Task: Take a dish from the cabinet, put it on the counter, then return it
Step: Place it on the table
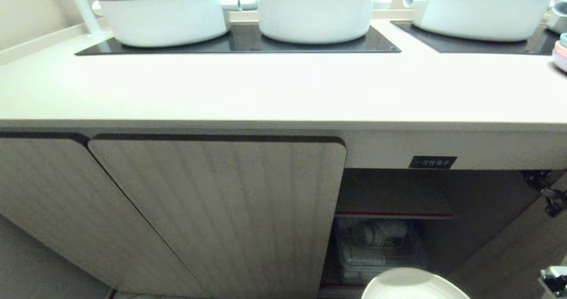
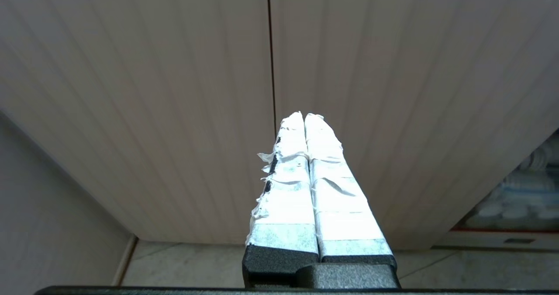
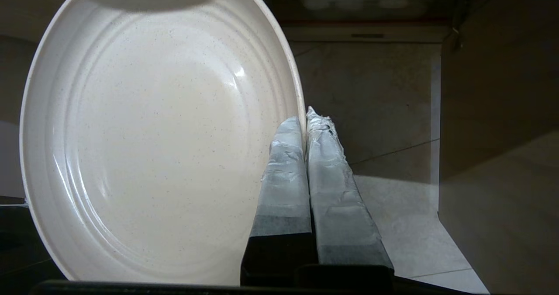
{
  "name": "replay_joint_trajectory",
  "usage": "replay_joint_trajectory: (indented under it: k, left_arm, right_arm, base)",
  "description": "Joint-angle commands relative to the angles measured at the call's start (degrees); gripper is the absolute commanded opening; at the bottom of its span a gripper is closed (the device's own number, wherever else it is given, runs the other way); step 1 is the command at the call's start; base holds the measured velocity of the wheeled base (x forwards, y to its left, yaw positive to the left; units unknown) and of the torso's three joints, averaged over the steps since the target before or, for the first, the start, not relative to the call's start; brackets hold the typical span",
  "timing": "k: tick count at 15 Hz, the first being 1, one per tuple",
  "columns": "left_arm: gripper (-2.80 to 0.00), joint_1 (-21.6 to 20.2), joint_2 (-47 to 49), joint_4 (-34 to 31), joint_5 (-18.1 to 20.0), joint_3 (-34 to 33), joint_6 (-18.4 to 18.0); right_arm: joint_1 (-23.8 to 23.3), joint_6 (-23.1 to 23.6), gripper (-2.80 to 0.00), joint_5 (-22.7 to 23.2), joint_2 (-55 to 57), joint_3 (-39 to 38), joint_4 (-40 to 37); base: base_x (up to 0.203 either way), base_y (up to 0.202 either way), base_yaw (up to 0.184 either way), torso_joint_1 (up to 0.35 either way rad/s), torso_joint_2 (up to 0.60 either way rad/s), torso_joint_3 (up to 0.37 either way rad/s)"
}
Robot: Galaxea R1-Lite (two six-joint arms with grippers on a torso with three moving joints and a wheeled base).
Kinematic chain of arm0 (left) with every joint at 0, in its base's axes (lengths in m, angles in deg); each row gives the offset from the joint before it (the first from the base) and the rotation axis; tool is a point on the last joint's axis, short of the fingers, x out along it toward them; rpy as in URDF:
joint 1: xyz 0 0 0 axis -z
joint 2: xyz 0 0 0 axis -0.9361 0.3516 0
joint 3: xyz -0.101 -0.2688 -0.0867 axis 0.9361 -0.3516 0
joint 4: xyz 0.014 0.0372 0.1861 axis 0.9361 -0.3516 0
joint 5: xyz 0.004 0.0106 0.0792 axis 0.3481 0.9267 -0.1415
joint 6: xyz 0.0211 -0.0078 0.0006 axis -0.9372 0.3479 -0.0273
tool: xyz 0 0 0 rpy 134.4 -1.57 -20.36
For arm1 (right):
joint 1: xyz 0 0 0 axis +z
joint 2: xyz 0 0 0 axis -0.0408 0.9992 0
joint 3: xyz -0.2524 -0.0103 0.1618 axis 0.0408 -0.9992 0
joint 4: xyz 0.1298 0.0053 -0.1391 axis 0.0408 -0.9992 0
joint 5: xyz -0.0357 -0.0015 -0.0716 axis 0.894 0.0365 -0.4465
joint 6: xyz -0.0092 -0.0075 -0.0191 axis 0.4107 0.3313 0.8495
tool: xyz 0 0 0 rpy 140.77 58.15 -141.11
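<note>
Presently, the dish (image 3: pixel 148 137) is pinched by its rim between the closed, tape-wrapped fingers (image 3: pixel 284 168) of the right gripper (image 3: pixel 305 122). It is held out in front of the open right compartment of the cabinet (image 1: pixel 221 201), low at the near edge of the head view, above the tiled floor (image 3: pixel 384 111). The left gripper (image 2: pixel 304 118) is closed on nothing, parked facing the ribbed doors. The counter (image 1: pixel 266 91) is seen above, with three white pots (image 1: pixel 316 11) standing on its far black panels (image 1: pixel 239 42).
</note>
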Motion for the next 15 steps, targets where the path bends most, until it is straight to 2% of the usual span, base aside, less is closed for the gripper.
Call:
replay_joint_trajectory:
  k: [1,15]
  left_arm:
    - [-2.80,0.00,-0.02,0.00,0.00,0.00,0.01]
    - [-2.80,0.00,-0.02,0.00,0.00,0.00,0.01]
  right_arm:
    - [0.07,-0.18,-2.80,-0.03,0.06,0.03,0.12]
    - [-0.02,-0.18,-2.80,-0.03,0.07,0.20,0.21]
  base:
    - [0.000,0.000,0.000,0.199,-0.49,-0.277]
    - [0.000,0.000,0.000,0.234,-0.52,-0.286]
